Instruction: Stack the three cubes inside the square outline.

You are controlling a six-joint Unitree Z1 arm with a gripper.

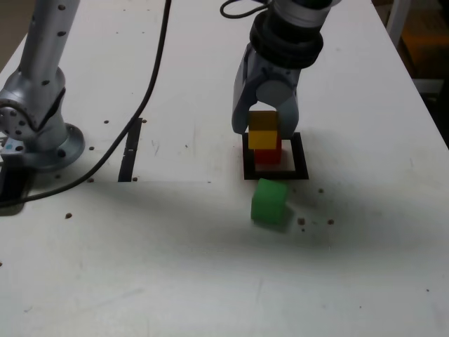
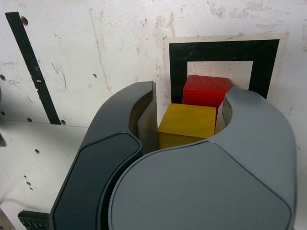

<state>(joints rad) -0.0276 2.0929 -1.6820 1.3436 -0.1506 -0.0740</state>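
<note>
- the gripper was closed down on the yellow cube, its jaws parted by about the cube's width, with one finger on either side of it.
- the yellow cube was held up off the table, and in the exterior view it covered part of the red cube.
- the red cube sat inside the outline, with some of the white interior showing beside it.
- in the wrist view the yellow cube overlapped a corner of the red one; whether the two touched, i could not tell.
- the green cube lay on the table outside the outline, near its edge on the side toward the bottom of the exterior view.
- none of the cubes rested on another as far as could be seen.
- a straight black strip lay well apart from the outline, toward the exterior view's left, and a dark cable crossed in front of it.
</note>
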